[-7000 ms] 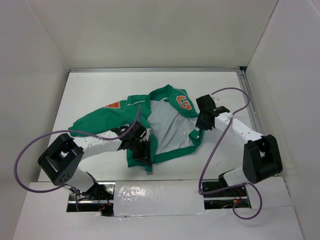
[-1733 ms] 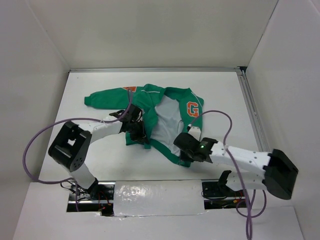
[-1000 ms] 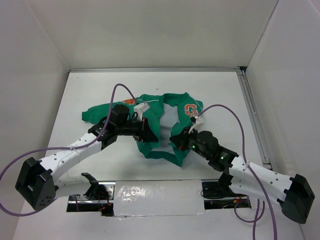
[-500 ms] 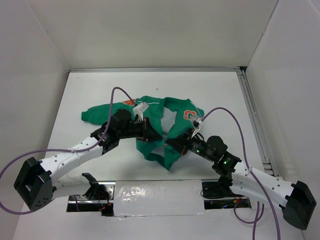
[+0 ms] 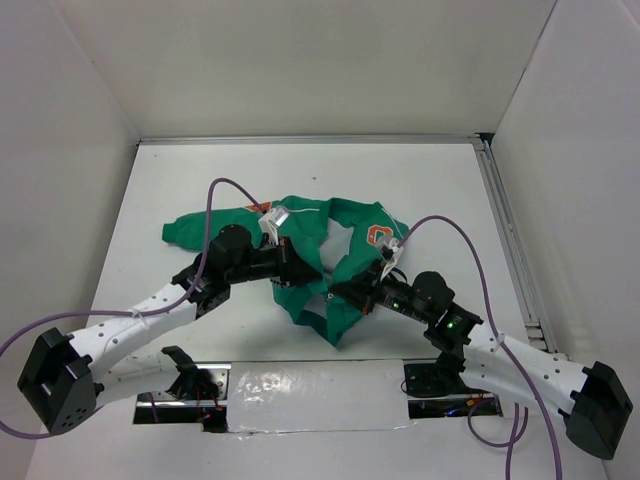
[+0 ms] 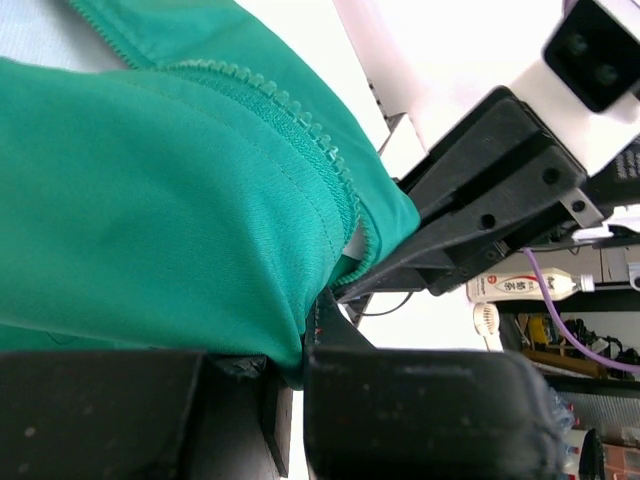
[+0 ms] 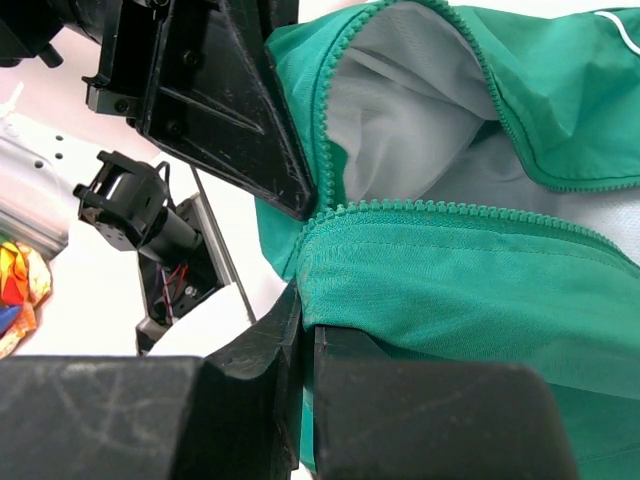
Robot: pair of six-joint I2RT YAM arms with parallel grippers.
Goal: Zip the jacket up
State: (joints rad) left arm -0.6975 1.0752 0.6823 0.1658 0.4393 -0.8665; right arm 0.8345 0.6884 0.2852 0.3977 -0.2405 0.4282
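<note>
White table [image 5: 450, 180]; green jacket [image 5: 310, 235] crumpled mid-table, sleeve stretched left

White table [image 5: 150, 190] w/ plain white walls [image 5: 300, 60] on 3 sides, metal rail [image 5: 506, 235] along rt edge, even light.

One jacket [image 5: 305, 240], two arms [image 5: 130, 320] [image 5: 510, 355], two end effectors [image 5: 298, 275] [image 5: 347, 291], two purple cables [image 5: 215, 188] [image 5: 462, 226].

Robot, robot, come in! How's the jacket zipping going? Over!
Left gripper shut on jacket, one front edge; right gripper shut on the other. Zip open, white lining showing. Nothing seen in the way.
</note>
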